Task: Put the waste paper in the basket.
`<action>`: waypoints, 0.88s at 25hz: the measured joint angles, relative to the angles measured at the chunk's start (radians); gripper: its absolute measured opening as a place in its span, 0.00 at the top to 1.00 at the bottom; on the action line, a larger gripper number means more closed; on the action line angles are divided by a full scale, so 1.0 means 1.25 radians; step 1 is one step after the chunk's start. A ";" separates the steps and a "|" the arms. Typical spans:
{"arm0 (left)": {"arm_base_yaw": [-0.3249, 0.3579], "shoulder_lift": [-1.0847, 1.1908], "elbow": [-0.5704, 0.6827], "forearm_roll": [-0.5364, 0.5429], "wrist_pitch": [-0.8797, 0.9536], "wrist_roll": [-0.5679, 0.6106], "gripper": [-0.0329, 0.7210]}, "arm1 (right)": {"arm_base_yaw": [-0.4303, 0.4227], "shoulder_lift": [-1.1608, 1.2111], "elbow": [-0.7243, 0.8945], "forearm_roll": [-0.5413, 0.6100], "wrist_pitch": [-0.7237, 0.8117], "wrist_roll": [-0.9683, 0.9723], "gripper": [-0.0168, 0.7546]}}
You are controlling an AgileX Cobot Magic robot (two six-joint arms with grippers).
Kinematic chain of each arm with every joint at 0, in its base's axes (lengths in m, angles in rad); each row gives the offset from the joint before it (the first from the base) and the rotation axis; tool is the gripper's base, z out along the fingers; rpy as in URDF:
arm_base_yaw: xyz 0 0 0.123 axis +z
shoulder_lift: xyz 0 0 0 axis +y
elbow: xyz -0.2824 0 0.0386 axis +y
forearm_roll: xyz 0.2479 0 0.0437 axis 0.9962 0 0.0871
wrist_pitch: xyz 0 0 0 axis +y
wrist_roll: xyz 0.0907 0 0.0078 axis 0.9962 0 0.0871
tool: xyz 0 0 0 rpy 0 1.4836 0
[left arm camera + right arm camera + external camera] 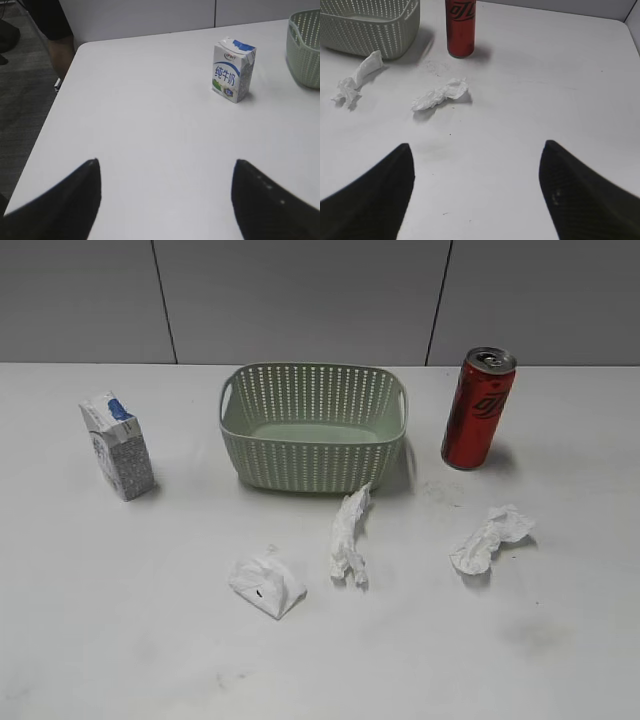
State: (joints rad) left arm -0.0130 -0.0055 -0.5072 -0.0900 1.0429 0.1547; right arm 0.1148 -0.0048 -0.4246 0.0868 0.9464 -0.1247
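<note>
Three white paper wads lie on the white table in front of the pale green basket (313, 425): a flat one (266, 585) at front left, a long twisted one (350, 535) in the middle touching the basket's front wall, and one (490, 538) at the right. The right wrist view shows the right wad (440, 94), the twisted wad (357, 77) and the basket (370, 25). My right gripper (477, 155) is open and empty, well short of the right wad. My left gripper (165, 170) is open and empty over bare table. Neither gripper shows in the exterior view.
A red drink can (479, 408) stands right of the basket and also shows in the right wrist view (460, 27). A white-and-blue milk carton (117, 445) stands left of the basket and shows in the left wrist view (233, 70). The table's left edge (50, 115) is close to the left gripper.
</note>
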 joint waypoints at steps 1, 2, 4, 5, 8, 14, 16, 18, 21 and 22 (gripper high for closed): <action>0.000 0.000 0.000 -0.001 0.000 0.000 0.17 | 0.000 0.000 0.000 0.000 0.000 0.000 0.22; 0.000 0.000 0.000 -0.001 0.000 0.000 0.17 | 0.000 0.000 0.000 0.000 0.000 0.000 0.22; 0.000 0.000 0.000 -0.001 0.000 0.000 0.17 | 0.000 0.000 0.000 0.000 0.000 0.000 0.22; 0.000 0.000 0.000 -0.001 0.000 0.000 0.17 | 0.000 0.000 0.000 0.000 0.000 0.000 0.22; 0.000 0.000 0.000 -0.001 0.000 0.000 0.17 | 0.000 0.000 0.000 0.000 0.000 0.000 0.22; 0.000 0.000 0.000 -0.001 0.000 0.000 0.18 | 0.000 0.000 0.000 0.000 0.000 0.000 0.22; 0.000 0.003 0.000 -0.001 0.000 0.000 0.18 | 0.000 0.000 0.000 0.000 0.000 -0.001 0.22; 0.000 0.030 0.000 -0.013 -0.001 0.008 0.18 | 0.000 0.000 0.000 0.000 0.000 -0.001 0.22; 0.000 0.094 -0.006 -0.053 -0.004 0.060 0.18 | 0.000 0.000 0.000 0.000 0.000 -0.001 0.22; 0.000 0.115 -0.011 -0.067 -0.012 0.079 0.18 | 0.000 0.000 0.000 0.000 0.000 -0.001 0.22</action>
State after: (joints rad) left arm -0.0130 0.1382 -0.5205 -0.1734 1.0277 0.2529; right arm 0.1148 -0.0048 -0.4246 0.0868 0.9464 -0.1254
